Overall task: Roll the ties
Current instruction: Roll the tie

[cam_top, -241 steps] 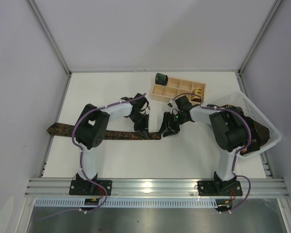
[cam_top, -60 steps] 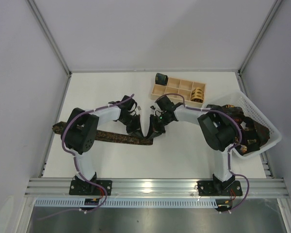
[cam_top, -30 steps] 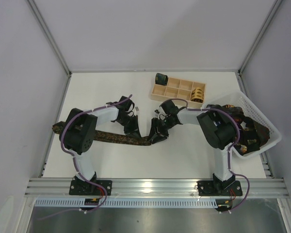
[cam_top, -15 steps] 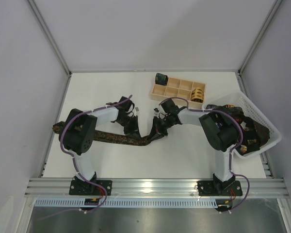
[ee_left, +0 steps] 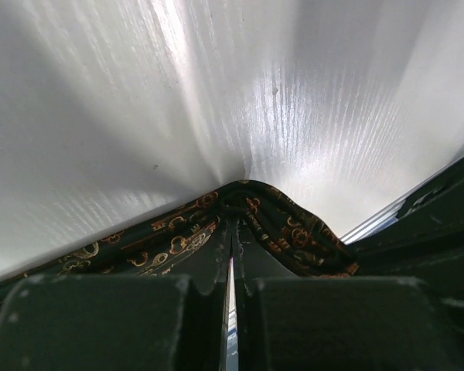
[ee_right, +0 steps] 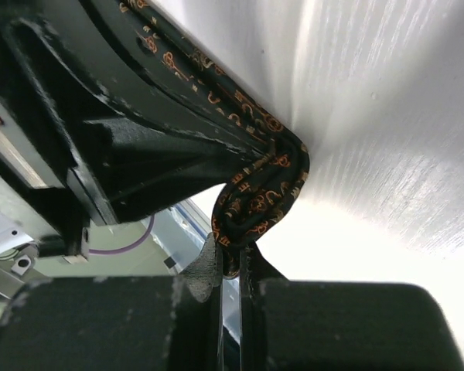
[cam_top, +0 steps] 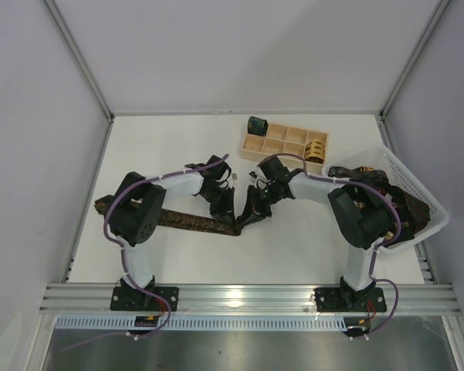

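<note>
Right tool (ee_right: 230, 263) pinching folded paisley-patterned tie (ee_right: 259, 193), glossy white table (ee_right: 387, 116)

White tabletop (cam_top: 170, 147) enclosed on three sides by plain pale grey wall panels (cam_top: 240, 54), aluminium rail (cam_top: 247, 295) along near edge, evenly lit.

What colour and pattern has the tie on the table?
The tie is black with orange-gold motifs; clearest in right wrist view.
</note>
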Robot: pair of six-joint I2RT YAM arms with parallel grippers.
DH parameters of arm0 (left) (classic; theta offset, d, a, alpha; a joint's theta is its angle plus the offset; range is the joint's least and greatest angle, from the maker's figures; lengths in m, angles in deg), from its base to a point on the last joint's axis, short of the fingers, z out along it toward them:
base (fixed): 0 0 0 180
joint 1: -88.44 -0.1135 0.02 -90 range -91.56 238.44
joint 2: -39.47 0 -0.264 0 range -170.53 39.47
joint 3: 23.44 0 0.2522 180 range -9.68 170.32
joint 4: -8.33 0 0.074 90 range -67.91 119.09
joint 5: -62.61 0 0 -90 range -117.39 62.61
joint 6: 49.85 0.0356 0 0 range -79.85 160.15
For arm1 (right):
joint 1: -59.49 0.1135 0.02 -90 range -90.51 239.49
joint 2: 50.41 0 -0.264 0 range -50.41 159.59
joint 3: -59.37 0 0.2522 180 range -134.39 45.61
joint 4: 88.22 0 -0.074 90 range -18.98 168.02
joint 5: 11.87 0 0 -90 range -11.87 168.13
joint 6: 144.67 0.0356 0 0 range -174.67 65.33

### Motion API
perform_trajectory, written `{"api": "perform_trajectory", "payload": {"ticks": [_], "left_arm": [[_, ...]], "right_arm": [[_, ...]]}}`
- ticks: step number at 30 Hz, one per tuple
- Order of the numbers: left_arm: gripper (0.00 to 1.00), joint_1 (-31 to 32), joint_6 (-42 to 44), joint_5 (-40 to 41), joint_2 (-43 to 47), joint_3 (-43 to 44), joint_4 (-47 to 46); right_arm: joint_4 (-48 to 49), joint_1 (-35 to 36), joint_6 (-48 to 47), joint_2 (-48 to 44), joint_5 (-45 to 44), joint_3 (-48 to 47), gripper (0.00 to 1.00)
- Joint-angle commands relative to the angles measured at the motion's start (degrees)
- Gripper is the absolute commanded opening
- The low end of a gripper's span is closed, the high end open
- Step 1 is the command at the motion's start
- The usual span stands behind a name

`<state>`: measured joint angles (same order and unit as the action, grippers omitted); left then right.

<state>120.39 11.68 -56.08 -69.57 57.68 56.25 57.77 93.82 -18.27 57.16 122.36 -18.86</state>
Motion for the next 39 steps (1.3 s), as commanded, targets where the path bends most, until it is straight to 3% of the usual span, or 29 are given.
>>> {"api": "perform_trajectory", "payload": {"ticks": [1,15,24,32,39], "left_arm": [[0.04,1.1,-0.7,0.0,-0.6,1.9,0.2],[0.06,-4.2,2.8,9.3,7.5,-4.2,2.8],[0.06,-6.4,3.3,9.4,13.0,-8.3,2.7],[0.05,-8.7,3.7,8.9,10.7,-12.6,0.7],[0.04,-8.7,2.6,8.4,10.2,-13.6,-1.4]], "right_arm": [[-3.6,2.3,-0.7,0.9,-0.8,-4.6,0.00],[-12.6,6.1,-1.9,7.6,-9.1,-14.2,0.00],[-15.7,7.6,-2.8,10.1,-10.4,-17.6,0.00],[-20.4,9.5,-4.1,15.3,-10.6,-25.0,0.01],[-20.4,9.9,-4.1,18.5,-10.5,-28.0,0.08]]}}
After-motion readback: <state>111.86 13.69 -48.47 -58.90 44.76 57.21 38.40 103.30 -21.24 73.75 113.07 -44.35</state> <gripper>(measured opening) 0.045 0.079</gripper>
